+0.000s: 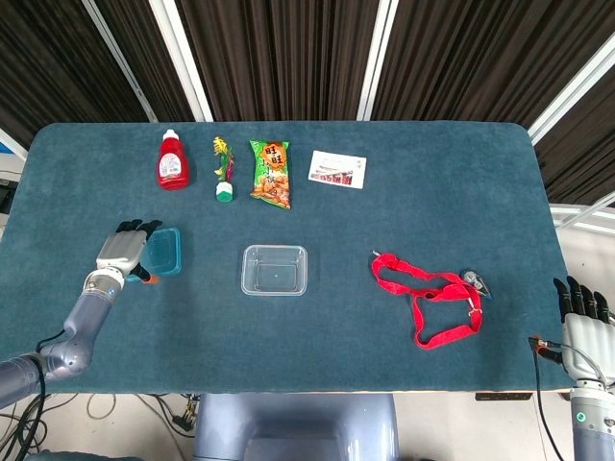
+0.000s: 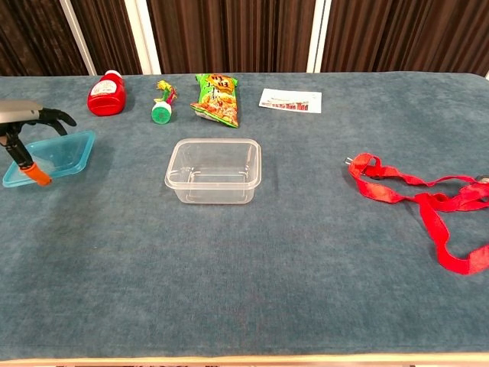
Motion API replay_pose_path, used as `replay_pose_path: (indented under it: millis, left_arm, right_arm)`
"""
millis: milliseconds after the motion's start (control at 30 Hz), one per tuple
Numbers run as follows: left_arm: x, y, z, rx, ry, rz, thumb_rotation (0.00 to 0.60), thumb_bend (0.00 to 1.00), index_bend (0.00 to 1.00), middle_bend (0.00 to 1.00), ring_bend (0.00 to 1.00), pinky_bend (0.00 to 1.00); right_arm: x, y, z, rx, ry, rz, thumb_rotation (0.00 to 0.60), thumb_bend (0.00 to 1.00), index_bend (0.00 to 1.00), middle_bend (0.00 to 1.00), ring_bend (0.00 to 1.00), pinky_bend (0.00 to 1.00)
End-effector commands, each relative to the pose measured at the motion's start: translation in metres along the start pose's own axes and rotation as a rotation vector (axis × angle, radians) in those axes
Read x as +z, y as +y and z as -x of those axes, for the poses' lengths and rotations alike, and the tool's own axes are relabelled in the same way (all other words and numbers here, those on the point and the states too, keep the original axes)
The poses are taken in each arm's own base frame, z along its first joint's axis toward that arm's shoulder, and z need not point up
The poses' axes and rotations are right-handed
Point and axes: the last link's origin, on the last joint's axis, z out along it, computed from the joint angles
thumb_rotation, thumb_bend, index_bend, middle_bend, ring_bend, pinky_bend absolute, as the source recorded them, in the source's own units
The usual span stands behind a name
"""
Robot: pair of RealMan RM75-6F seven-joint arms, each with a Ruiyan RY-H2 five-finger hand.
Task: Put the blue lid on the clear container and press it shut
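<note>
L hand point(image 1: 123, 252) pinches blue lid point(image 1: 164, 252) at its left edge, lid tilted, well left of clear container point(image 1: 274, 269). R hand point(image 1: 582, 322) off table edge, fingers straight, apart.

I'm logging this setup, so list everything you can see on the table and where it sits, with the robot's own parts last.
Table: one, dark teal cloth top.
Ketchup bottle: one, red, far left.
Green-capped item: one, green and yellow, right of the bottle.
Snack bag: one, green and orange, far centre.
Card: one, white, right of the bag.
Clear container: one, transparent, centre, open.
Blue lid: one, left of the container, tilted in the left hand's grip.
Strap: one, red, right side.
Left hand: holds the lid.
Right hand: off the near right edge, holding nothing.
</note>
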Motion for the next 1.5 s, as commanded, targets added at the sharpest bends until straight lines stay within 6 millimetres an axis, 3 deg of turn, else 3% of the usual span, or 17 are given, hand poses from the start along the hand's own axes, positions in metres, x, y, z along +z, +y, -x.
replay_pose_path:
  millis: [33,200,433,933,1233,1500]
  left_arm:
    - [-0.006,0.01,-0.013,-0.004,0.009,0.029,0.6,0.11,0.1,0.31,0.0,0.0]
    - [-0.016,0.037,-0.033,0.022,0.018,0.094,0.6,0.11,0.11,0.31,0.0,0.0]
    - [-0.031,0.094,-0.055,0.059,0.023,0.181,0.6,0.11,0.11,0.31,0.0,0.0]
    - [-0.033,0.206,-0.061,0.069,-0.041,0.212,0.6,0.11,0.12,0.31,0.0,0.0]
    - [-0.032,0.243,-0.054,0.075,-0.072,0.202,0.6,0.11,0.12,0.31,0.0,0.0]
    - [-0.03,0.259,-0.042,0.122,-0.077,0.201,0.6,0.11,0.12,0.31,0.0,0.0]
  right_arm:
    - [0.0,0.0,0.0,0.003,0.0,0.0,0.6,0.27,0.03,0.0,0.0,0.0]
    - [0.0,0.0,-0.002,0.01,0.002,-0.001,0.6,0.28,0.03,0.0,0.0,0.0]
    - [-0.001,0.002,-0.006,0.024,0.017,0.002,0.6,0.28,0.03,0.0,0.0,0.0]
    - [-0.001,0.007,-0.011,0.034,0.026,0.015,0.6,0.27,0.03,0.0,0.0,0.0]
    - [0.0,0.011,-0.012,0.032,0.035,0.034,0.6,0.28,0.03,0.0,0.0,0.0]
    - [0.0,0.01,-0.012,0.032,0.038,0.036,0.6,0.28,0.03,0.0,0.0,0.0]
